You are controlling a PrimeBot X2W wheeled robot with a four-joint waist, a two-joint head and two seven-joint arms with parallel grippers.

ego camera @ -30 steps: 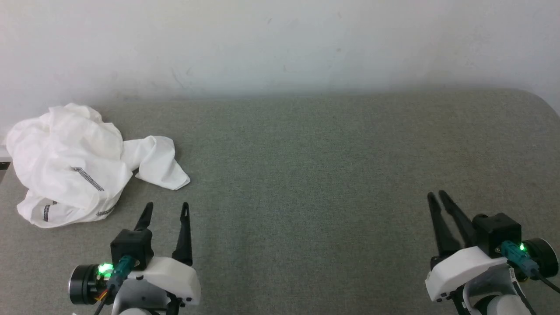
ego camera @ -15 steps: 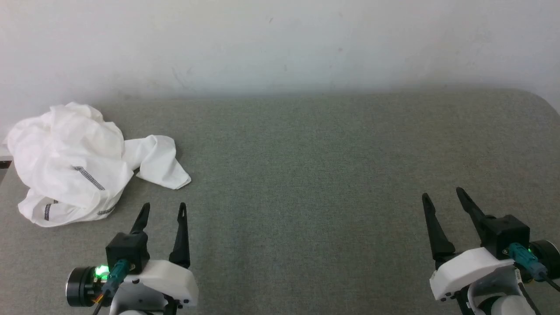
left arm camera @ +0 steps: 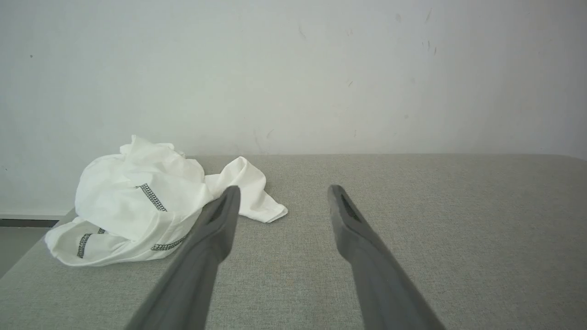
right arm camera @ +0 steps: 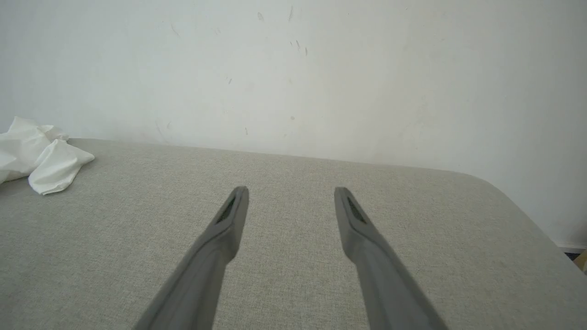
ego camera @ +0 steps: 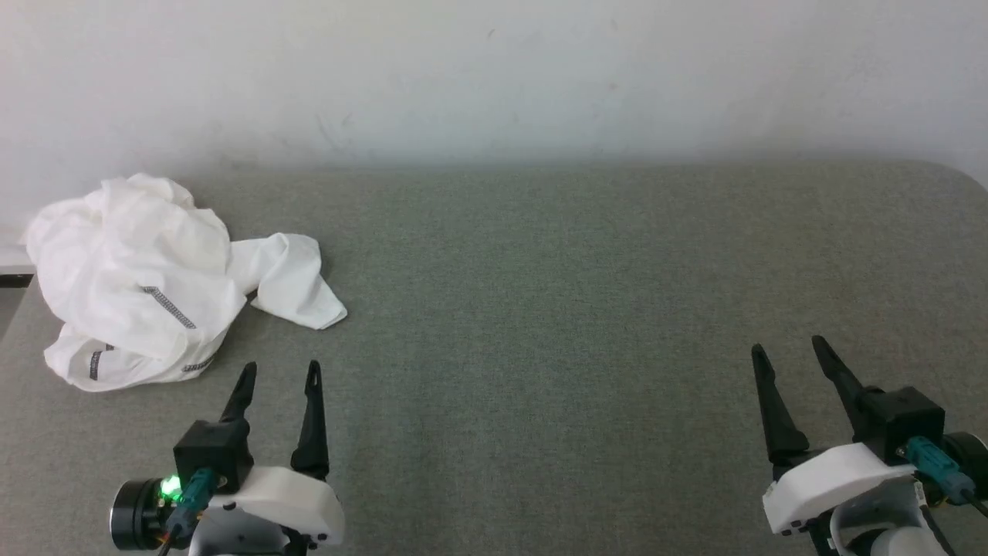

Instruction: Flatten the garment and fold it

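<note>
The garment (ego camera: 147, 286) is a crumpled white heap with dark zigzag stitching, lying at the far left of the grey table (ego camera: 540, 309); one loose end trails out to its right. It also appears in the left wrist view (left arm camera: 137, 206) and at the left edge of the right wrist view (right arm camera: 41, 160). My left gripper (ego camera: 279, 372) hovers open just in front of and to the right of the heap, empty (left arm camera: 282, 190). Far off at the lower right, my right gripper (ego camera: 787, 349) is open and empty over bare table (right arm camera: 291, 190).
A white wall (ego camera: 494, 77) runs along the table's far edge. The table's left edge lies right beside the garment, and its far right corner is rounded (right arm camera: 504, 192).
My right gripper has opened from shut. My left gripper opened a little wider. The head camera shifted slightly, so the whole scene sits a bit further to the right.
</note>
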